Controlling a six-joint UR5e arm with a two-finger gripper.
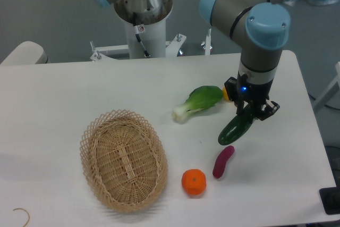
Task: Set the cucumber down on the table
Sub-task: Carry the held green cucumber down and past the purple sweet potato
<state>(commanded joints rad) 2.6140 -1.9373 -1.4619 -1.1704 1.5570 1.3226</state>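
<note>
The cucumber (235, 128) is glossy dark green and hangs tilted, its upper end between my gripper's fingers and its lower left end toward the white table (53, 104). My gripper (251, 113) points down over the table's right part and is shut on the cucumber's upper end. Whether the cucumber's tip touches the tabletop I cannot tell.
A purple sweet potato (223, 161) lies just below the cucumber. An orange (194, 182) sits left of it. A bok choy (199, 101) lies left of the gripper. An oval wicker basket (124, 159), empty, stands at the front left. A small yellow object (227, 94) peeks from behind the gripper.
</note>
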